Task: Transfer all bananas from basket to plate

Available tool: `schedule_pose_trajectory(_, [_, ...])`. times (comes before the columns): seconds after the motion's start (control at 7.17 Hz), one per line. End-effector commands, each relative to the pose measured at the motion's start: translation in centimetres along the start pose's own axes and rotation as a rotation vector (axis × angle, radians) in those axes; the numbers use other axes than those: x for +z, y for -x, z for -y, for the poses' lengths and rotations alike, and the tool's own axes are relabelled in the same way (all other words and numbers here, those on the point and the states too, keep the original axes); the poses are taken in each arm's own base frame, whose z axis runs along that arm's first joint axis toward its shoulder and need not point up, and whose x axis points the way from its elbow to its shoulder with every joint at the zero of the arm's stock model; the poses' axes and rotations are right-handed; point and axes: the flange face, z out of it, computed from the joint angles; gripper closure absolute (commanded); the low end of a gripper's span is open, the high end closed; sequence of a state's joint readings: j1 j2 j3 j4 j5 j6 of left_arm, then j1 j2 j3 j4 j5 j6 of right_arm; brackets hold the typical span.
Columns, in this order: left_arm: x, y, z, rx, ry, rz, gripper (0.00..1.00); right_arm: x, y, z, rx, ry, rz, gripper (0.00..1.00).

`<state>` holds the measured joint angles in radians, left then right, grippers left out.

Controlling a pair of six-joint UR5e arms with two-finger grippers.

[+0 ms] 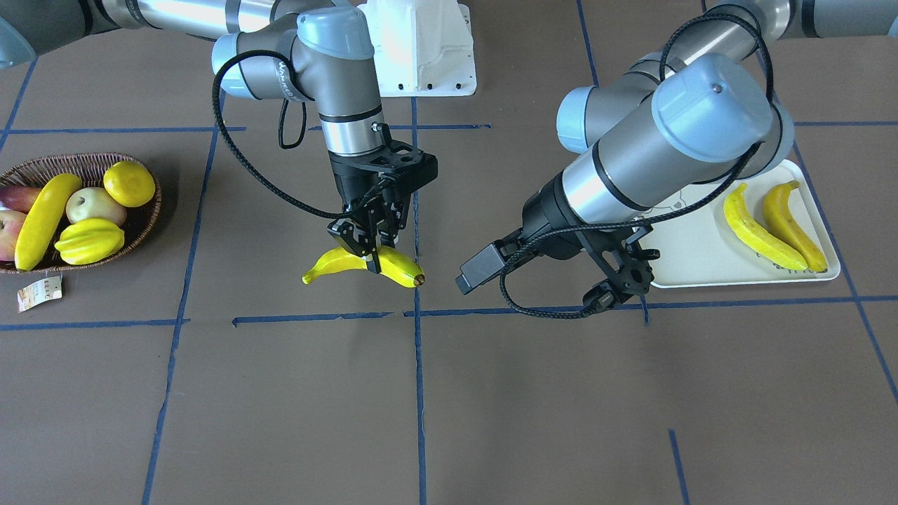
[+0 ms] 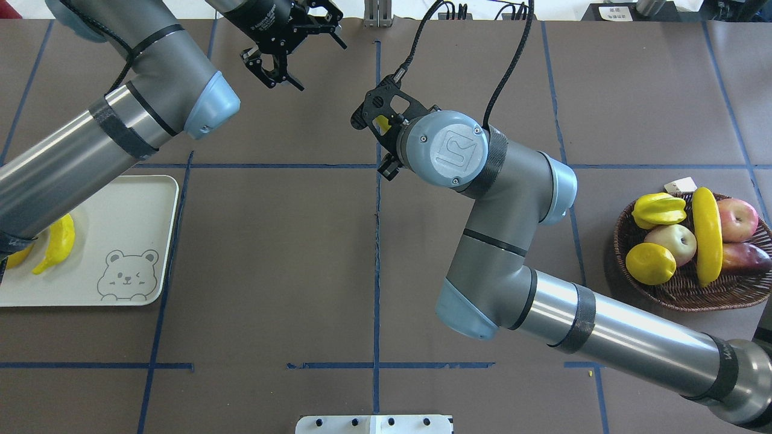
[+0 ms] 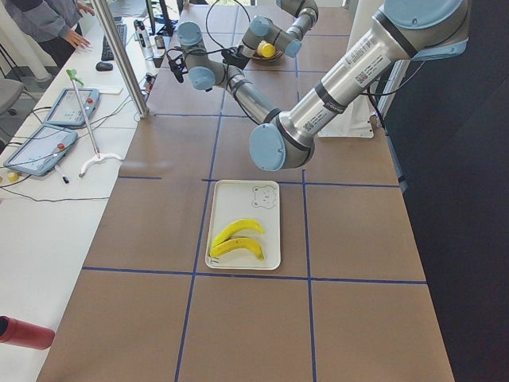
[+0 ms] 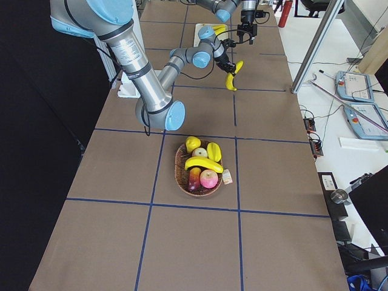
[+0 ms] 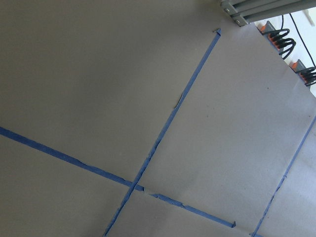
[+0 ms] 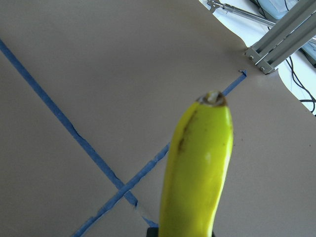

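My right gripper (image 1: 374,254) is shut on a yellow banana (image 1: 351,264) and holds it above the middle of the table, near the central blue tape line. This banana fills the right wrist view (image 6: 197,168) and peeks out under the wrist in the overhead view (image 2: 381,125). My left gripper (image 1: 620,286) is open and empty, high above the table. Two bananas (image 1: 754,228) lie on the cream plate (image 2: 120,211). One banana (image 1: 43,219) lies in the wicker basket (image 1: 84,163), which also shows in the overhead view (image 2: 681,295).
The basket also holds a starfruit (image 1: 90,240), a round yellow fruit (image 1: 129,184) and apples (image 2: 736,218). A paper tag (image 1: 38,291) hangs off it. The robot's white base (image 1: 421,49) stands at the table's back. Blue tape lines cross the brown table.
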<state>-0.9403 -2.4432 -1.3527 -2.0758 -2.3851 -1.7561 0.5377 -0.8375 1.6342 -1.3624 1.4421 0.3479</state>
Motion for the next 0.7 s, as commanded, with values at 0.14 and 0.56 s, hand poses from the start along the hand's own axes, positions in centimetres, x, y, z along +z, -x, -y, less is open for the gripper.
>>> schedule_pose_trajectory(0.14, [3.0, -1.2, -1.6, 0.027, 0.033, 0.008, 0.01, -0.2, 0.3, 0.3, -0.007, -0.008, -0.005, 0.78])
schedule_pose_trajectory(0.56, [5.1, -1.0, -1.8, 0.096, 0.050, 0.034, 0.01, -0.2, 1.9, 0.0, -0.089, -0.018, -0.033, 0.71])
